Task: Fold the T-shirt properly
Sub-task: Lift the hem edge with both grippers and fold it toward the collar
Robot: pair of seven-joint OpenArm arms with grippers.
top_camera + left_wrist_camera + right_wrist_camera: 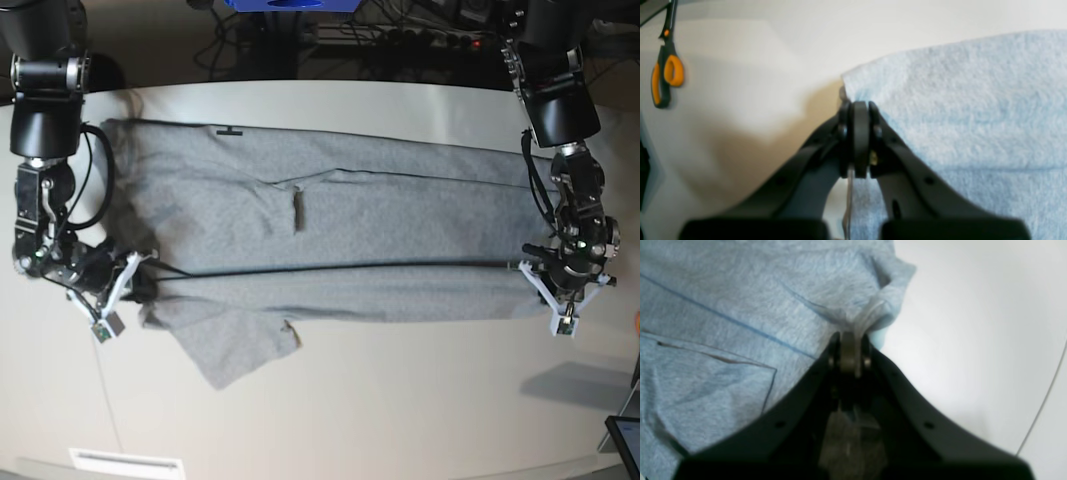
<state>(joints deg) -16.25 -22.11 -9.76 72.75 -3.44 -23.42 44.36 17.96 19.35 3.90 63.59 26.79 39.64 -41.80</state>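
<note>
**Shirt stretched sideways between two clenched pincers**

In the base view, your right gripper sits at the left, clenched on a bunched edge of the T-shirt. From there the grey cloth runs lengthwise across the table, its long axis left to right, a sleeve flopping toward you just beside that pincer. At the far end, your left gripper is clamped on the shirt's corner. Scissors lie well apart from it.

One large heather-grey cotton T-shirt, one pair of orange-and-grey-handled scissors at the right edge of the base view, two black robot arms and one white table.
</note>
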